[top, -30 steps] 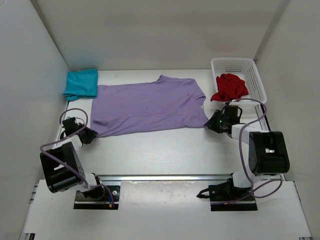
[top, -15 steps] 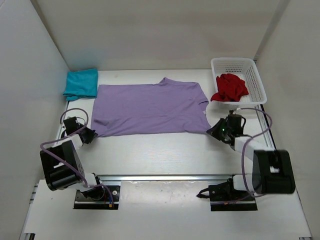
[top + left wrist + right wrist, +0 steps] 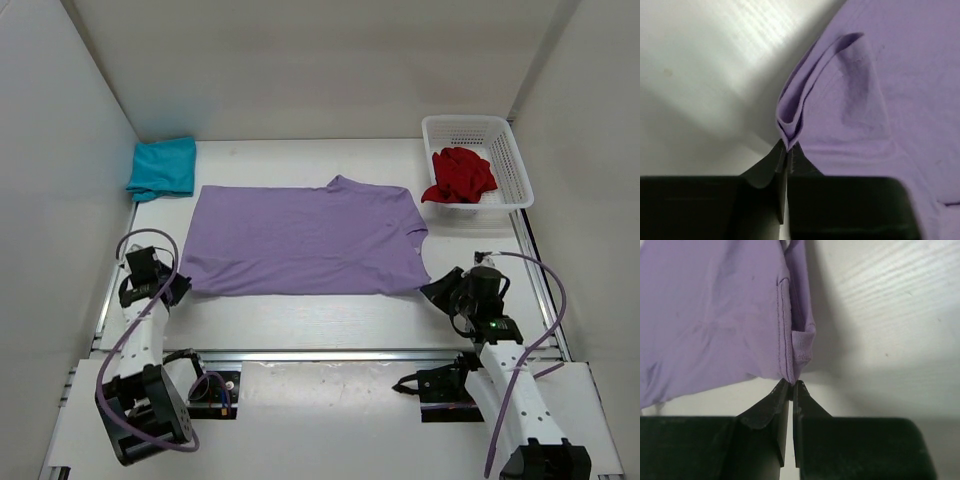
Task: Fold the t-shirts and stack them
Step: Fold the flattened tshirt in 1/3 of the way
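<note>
— Two near corners of the lavender t-shirt (image 3: 305,240) are pinched. Why?
— One is clamped in the left end effector (image 3: 788,148), the other in the right end effector (image 3: 791,385), probably so the shirt, spread mid-bench (image 3: 320,320), can be kept taut for folding.

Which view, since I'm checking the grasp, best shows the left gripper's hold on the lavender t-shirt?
Left wrist: the left gripper pinches a doubled edge fold of the lavender t-shirt between shut fingertips. Top external shows only its place at the shirt's near-left corner. Right wrist shows the opposite corner.
</note>
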Robot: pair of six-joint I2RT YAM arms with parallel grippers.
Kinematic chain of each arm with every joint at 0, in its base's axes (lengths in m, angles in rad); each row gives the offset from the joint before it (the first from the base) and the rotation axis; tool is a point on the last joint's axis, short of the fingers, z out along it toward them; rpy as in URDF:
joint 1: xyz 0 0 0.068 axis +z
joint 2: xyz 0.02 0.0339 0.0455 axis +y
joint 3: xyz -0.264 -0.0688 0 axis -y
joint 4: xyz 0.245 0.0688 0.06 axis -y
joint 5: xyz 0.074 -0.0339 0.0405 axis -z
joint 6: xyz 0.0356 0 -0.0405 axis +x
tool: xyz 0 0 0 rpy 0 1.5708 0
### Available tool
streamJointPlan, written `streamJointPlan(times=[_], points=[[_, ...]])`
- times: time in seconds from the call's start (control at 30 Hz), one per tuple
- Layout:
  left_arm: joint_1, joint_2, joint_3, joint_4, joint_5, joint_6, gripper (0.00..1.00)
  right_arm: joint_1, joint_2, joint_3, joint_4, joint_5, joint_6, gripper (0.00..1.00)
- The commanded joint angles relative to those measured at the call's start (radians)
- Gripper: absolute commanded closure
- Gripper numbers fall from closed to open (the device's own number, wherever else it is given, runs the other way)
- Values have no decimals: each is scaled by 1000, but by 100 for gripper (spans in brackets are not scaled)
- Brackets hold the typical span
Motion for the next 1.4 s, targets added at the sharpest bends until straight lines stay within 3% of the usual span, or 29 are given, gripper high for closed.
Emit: streamJointPlan(times=[0.0,0.03,0.1,0.13,0.17,0.2,0.23,0.27,0.3,0.33,0.4,0.43,0.47,0.5,0.57,0.73,0.83,1.03,1.13,1.2,1.3,1.37], points=[[-37,-47,60,-198,-162,37,83,46,-46,73,-168,95,-8,100],[-25,-43,86,-208,-165,20,76,54,-56,82,-173,90,-15,100],[-34,-35,124,-249,-203,15,55,60,-68,111,-202,116,-29,83],[-43,-33,147,-261,-244,12,35,60,-68,134,-207,134,-38,72],[-57,-29,167,-278,-277,18,24,63,-65,158,-220,142,-60,62],[-78,-29,207,-288,-298,24,23,66,-65,168,-214,144,-69,54],[-87,-30,247,-295,-318,21,24,71,-53,192,-211,145,-93,50],[-115,-32,284,-294,-311,21,34,72,-45,221,-207,139,-121,40],[-144,-42,299,-280,-279,43,46,78,-33,243,-199,130,-141,39],[-158,-43,304,-231,-251,63,52,86,-20,248,-182,119,-150,41],[-219,-58,261,-132,-95,80,69,109,33,241,-95,55,-156,71],[-270,-61,216,-72,-41,48,72,133,91,238,-49,27,-143,84],[-311,-59,168,-21,-48,16,76,170,160,225,-21,18,-130,89],[-401,-52,148,5,-83,3,77,195,206,237,28,16,-124,96],[-556,-5,90,92,-146,-47,78,303,358,270,88,71,-124,99],[-566,152,8,336,7,-147,82,342,626,407,209,66,-146,100],[-641,195,16,441,-5,-166,83,308,806,583,206,55,-195,100],[-827,284,68,545,-24,-143,82,207,1238,1103,128,79,-323,100],[-893,324,80,581,-9,-129,81,183,1430,1368,8,37,-392,94],[-922,330,86,603,-12,-115,81,184,1518,1502,-71,21,-431,74],[-948,339,74,640,22,-112,80,190,1639,1738,-168,-22,-518,53],[-965,333,46,671,36,-114,79,192,1728,1860,-237,-89,-586,47]])
